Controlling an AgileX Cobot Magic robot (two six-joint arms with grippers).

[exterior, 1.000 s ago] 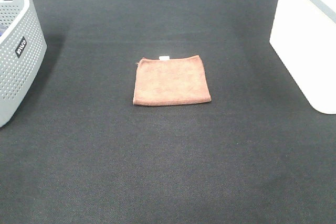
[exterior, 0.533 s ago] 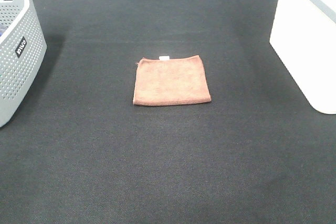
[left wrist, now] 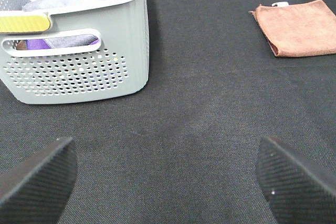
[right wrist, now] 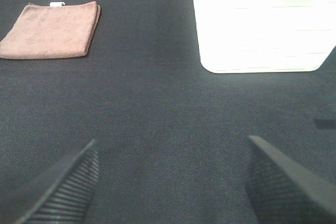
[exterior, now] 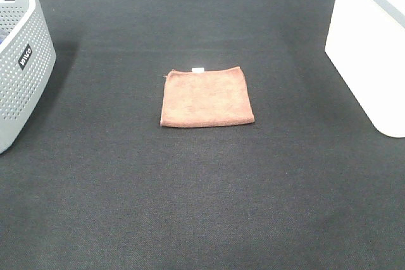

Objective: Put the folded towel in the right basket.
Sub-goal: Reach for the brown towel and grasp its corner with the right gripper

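Note:
A folded brown towel (exterior: 205, 96) with a small white tag lies flat on the black mat near the middle. It also shows in the left wrist view (left wrist: 297, 27) and in the right wrist view (right wrist: 51, 29). The white right basket (exterior: 373, 45) stands at the right edge; the right wrist view shows its wall (right wrist: 262, 30). Neither arm shows in the exterior view. My left gripper (left wrist: 167, 182) is open and empty over bare mat, well apart from the towel. My right gripper (right wrist: 173, 182) is open and empty, between towel and white basket but short of both.
A grey perforated basket (exterior: 19, 61) stands at the left edge; the left wrist view (left wrist: 79, 51) shows it holding several cloths. The black mat (exterior: 202, 207) covers the whole work surface.

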